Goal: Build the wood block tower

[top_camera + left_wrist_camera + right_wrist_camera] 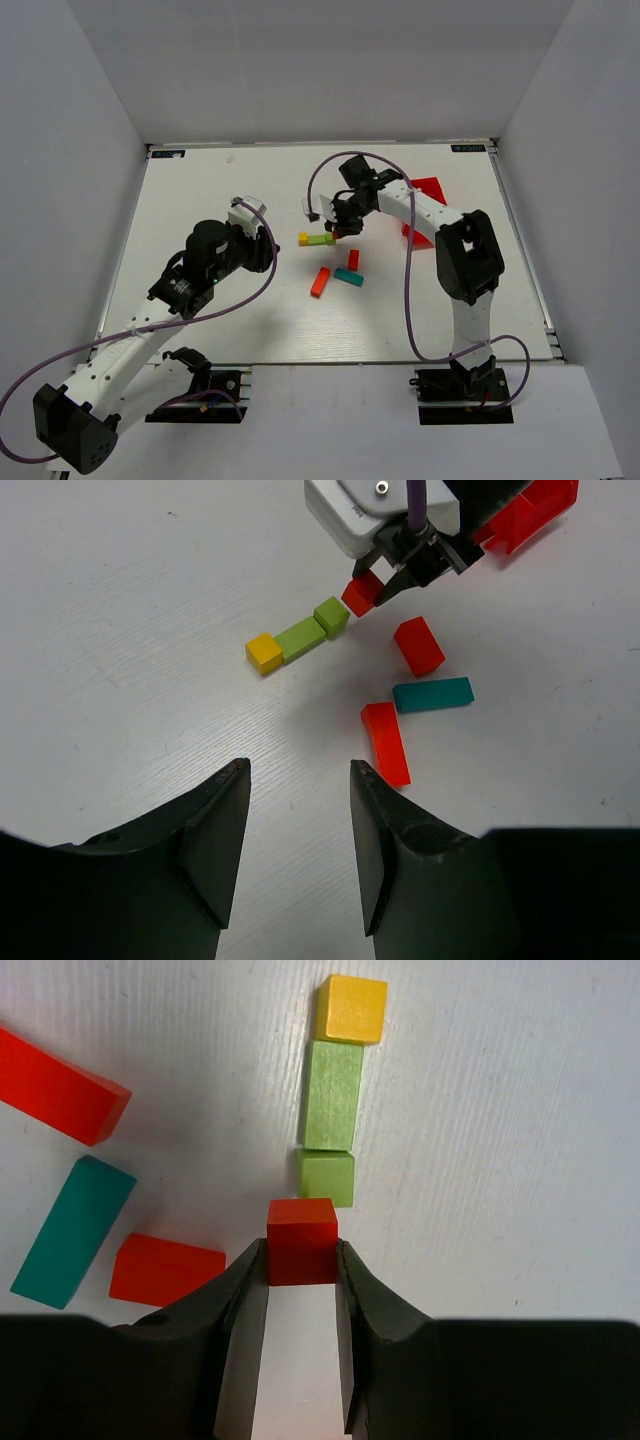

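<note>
Both my wrist views show the right gripper (300,1260) clamped on a red cube (301,1230); from above the wrist hides it. The cube sits at the right end of the row (336,1090) of yellow and green blocks near the table's (200,190) centre, whose long axis runs parallel to the far edge and straight out from those jaws. My left gripper (300,790) hangs with its jaws apart and empty.

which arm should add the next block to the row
Right. The right gripper holds the red cube beside the green cube at the row's end; the left gripper hangs open, empty, off to the left.
</note>
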